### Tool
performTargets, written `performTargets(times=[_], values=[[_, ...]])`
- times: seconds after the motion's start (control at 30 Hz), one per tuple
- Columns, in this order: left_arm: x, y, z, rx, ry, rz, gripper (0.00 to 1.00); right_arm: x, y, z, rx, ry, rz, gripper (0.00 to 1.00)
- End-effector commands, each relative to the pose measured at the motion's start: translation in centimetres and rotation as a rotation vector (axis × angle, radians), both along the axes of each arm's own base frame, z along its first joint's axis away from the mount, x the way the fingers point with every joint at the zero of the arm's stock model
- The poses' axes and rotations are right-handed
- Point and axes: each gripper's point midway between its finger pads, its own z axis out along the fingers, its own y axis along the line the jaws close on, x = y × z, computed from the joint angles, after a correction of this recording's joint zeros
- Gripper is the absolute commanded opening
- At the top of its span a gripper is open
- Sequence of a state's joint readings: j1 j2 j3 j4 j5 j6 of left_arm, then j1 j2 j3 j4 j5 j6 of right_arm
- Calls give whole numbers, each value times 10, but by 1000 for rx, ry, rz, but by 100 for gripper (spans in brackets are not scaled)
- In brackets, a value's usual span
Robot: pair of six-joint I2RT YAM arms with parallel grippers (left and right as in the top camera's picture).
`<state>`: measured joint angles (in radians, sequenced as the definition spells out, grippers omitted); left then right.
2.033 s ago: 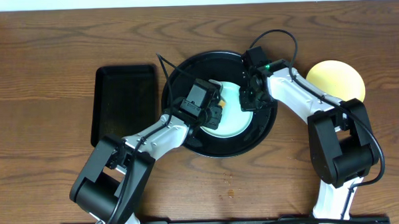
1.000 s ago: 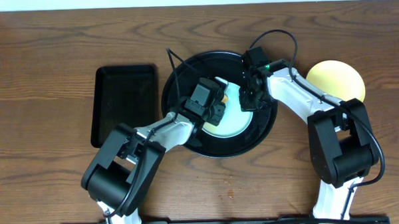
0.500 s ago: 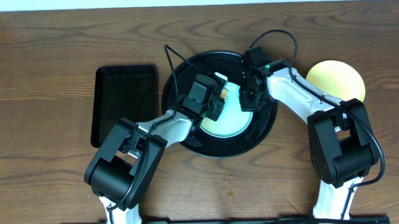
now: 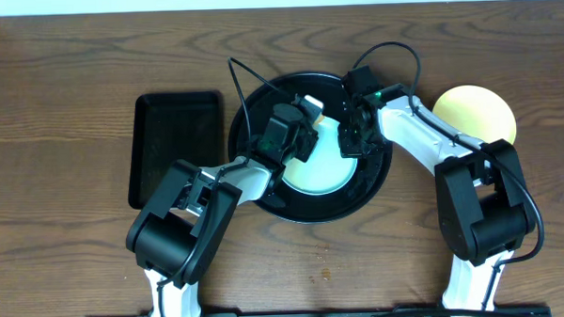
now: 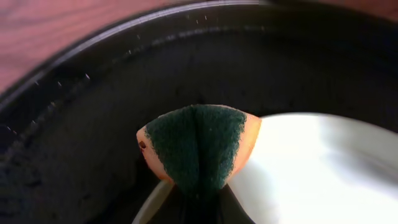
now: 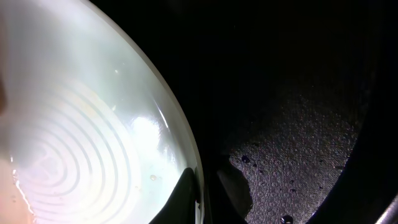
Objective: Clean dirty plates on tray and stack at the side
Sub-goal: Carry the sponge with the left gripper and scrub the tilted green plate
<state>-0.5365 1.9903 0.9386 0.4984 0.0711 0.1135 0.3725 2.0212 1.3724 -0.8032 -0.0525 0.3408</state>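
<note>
A pale mint-blue plate (image 4: 325, 168) lies in the round black tray (image 4: 264, 192). My left gripper (image 4: 302, 120) is shut on a folded sponge (image 5: 196, 146), orange with a dark green scrub face, held at the plate's far left edge (image 5: 311, 174) over the tray floor (image 5: 81, 124). My right gripper (image 4: 350, 140) is shut on the plate's right rim; the right wrist view shows one finger on the plate (image 6: 81, 137) and one outside it (image 6: 205, 200). A pale yellow plate (image 4: 475, 115) lies on the bare wood to the right. A second mint plate does not show.
A smaller rectangular black tray (image 4: 175, 148) lies left of the round tray. Water drops dot the round tray's floor (image 6: 298, 124). Bare brown wood (image 4: 380, 259) surrounds both trays. Both arms reach in from the near edge.
My left gripper has moved with the sponge from the plate's left-middle up to its far left edge. The right gripper and the plate have stayed still.
</note>
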Motion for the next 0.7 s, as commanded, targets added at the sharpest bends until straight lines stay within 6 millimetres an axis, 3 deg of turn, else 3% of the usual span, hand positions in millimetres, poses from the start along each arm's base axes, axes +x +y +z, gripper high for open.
performTargets(times=[0.0,0.17,0.27,0.67], values=[[5,14,-10,43,-13,33,8,-8,-7,-9,-34,27,-4,1],[20,6,15,-19,-117,35,8,-6,-6,-9,-30,17,-4,1],[21,5,17,-26,-126,35,8,-5,-6,-9,-31,17,-4,1],[-18,27,-40,124,128,29,8,-4,-6,-9,-32,12,-5,1]])
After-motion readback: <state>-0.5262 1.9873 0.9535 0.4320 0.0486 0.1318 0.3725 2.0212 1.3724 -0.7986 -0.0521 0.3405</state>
